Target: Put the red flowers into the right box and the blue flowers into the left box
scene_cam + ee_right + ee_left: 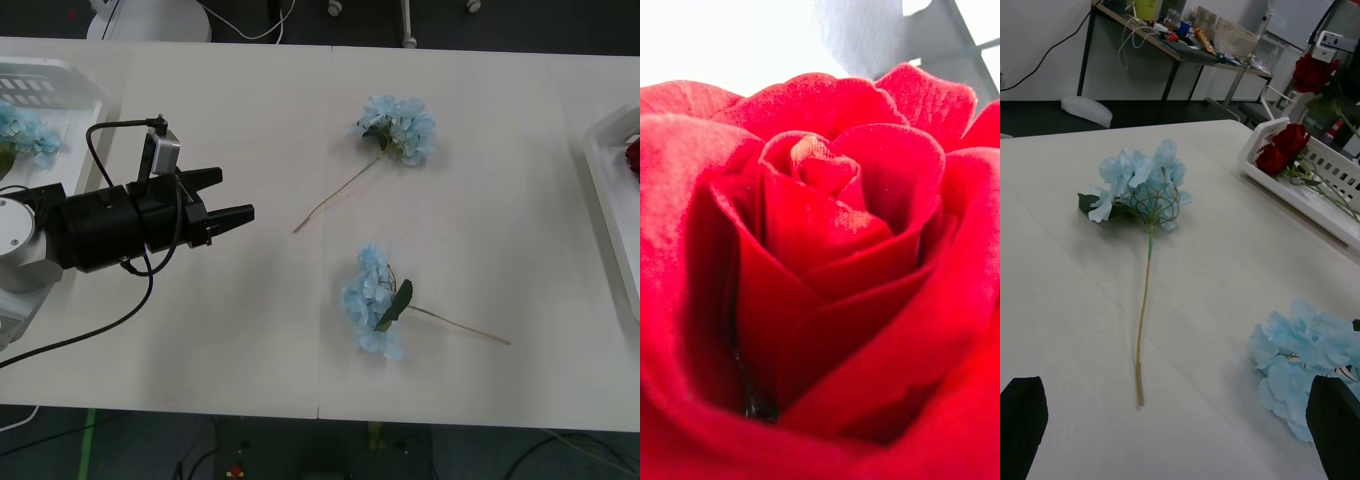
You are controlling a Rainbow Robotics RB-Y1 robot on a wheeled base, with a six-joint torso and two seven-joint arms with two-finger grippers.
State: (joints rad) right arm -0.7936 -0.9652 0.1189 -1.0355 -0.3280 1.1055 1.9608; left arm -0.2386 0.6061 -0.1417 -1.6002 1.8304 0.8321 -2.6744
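Two blue flowers lay loose on the table [250,110] — one farther off [400,128] and one nearer [372,303]. The left wrist view showed the same two, one with its long stem [1142,187] and one at the edge [1307,356].

One more blue bunch [28,132] sat in the left box [60,85]. That made three blue flowers that could be seen.

There were two boxes — the left one and the right box [610,190].

In the right box, two red flowers [1281,148] showed. One more red rose [820,285] showed close up in the right wrist view; whether it was one of those two could not be told.
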